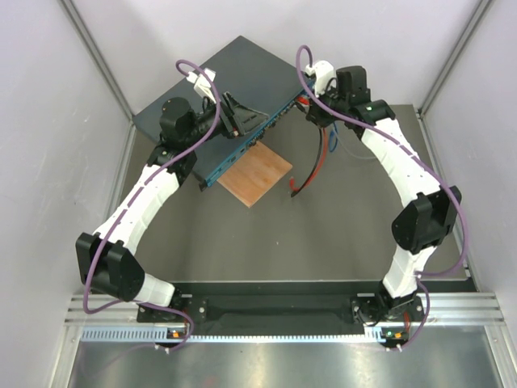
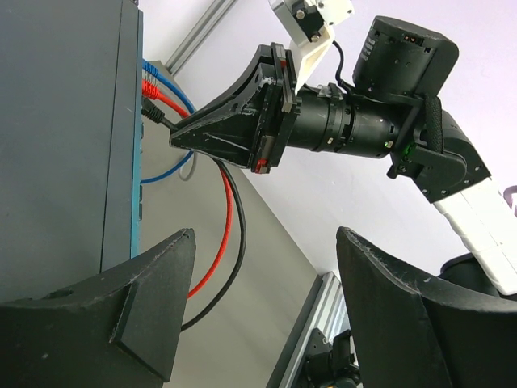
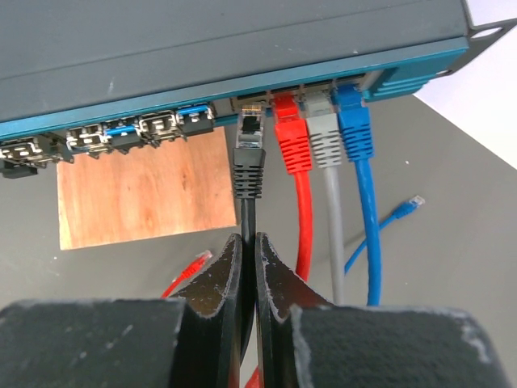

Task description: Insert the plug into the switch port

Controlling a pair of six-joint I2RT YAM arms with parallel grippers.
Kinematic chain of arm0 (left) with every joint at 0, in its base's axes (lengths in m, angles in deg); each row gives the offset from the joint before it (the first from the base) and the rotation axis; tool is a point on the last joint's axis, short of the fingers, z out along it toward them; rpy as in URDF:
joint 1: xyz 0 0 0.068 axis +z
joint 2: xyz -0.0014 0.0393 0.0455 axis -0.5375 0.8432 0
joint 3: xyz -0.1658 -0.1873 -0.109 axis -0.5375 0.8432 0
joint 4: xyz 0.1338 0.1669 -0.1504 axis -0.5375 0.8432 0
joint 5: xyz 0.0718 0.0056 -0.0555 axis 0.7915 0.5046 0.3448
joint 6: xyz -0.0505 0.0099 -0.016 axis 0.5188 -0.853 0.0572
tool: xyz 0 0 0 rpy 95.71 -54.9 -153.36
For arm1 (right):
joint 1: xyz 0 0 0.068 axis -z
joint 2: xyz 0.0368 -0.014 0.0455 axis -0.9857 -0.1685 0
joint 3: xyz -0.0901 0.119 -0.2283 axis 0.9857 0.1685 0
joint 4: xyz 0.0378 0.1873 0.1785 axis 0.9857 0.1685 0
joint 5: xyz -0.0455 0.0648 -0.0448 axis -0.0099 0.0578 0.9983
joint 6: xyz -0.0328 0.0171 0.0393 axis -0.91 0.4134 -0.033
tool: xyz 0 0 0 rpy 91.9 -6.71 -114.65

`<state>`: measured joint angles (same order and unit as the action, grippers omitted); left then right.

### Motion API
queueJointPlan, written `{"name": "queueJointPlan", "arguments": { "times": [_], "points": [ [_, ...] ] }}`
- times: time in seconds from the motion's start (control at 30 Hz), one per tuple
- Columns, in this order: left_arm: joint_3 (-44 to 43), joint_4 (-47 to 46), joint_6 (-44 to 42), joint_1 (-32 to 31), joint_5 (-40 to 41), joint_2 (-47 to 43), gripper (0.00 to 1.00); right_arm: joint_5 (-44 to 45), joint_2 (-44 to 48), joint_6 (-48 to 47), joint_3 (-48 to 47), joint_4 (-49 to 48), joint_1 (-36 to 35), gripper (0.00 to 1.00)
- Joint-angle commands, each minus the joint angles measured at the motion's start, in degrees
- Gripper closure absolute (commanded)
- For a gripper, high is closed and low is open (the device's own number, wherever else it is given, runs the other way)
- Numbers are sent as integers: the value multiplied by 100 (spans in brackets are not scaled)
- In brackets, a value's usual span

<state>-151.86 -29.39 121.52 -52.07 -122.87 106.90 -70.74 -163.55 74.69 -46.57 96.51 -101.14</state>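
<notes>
**Right hand** (image 3: 249,257): fingers together, clamped on the black cable (image 3: 248,212) just behind the black plug (image 3: 249,158). The plug's tip stands at the mouth of a socket in the teal front edge of the switch (image 3: 202,48), immediately left of the seated red plug (image 3: 291,133), grey plug (image 3: 325,133) and blue plug (image 3: 354,125); full seating cannot be told.

**Left hand** (image 2: 262,275): fingers well apart, holding nothing, beside the same edge.

**Switch:** lies left of centre at the back of the tabletop (image 1: 347,234), with a wooden board (image 1: 254,174) just beside its front.
</notes>
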Motion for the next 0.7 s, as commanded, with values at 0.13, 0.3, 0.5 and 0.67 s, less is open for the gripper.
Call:
{"name": "queueJointPlan", "arguments": {
  "times": [0.13,0.3,0.5,0.67],
  "points": [
    [48,-327,30,-5,-38,-43,25,147,-126,-189,-478,-367,27,100],
    [48,-327,4,-5,-38,-34,25,25,-240,-251,-688,-149,54,100],
    [74,-318,12,-5,-38,-52,24,-362,-460,-330,-1154,369,80,100],
    [66,-327,39,-5,-47,-34,24,-433,-565,-435,-1374,783,63,100]
  ]
}}
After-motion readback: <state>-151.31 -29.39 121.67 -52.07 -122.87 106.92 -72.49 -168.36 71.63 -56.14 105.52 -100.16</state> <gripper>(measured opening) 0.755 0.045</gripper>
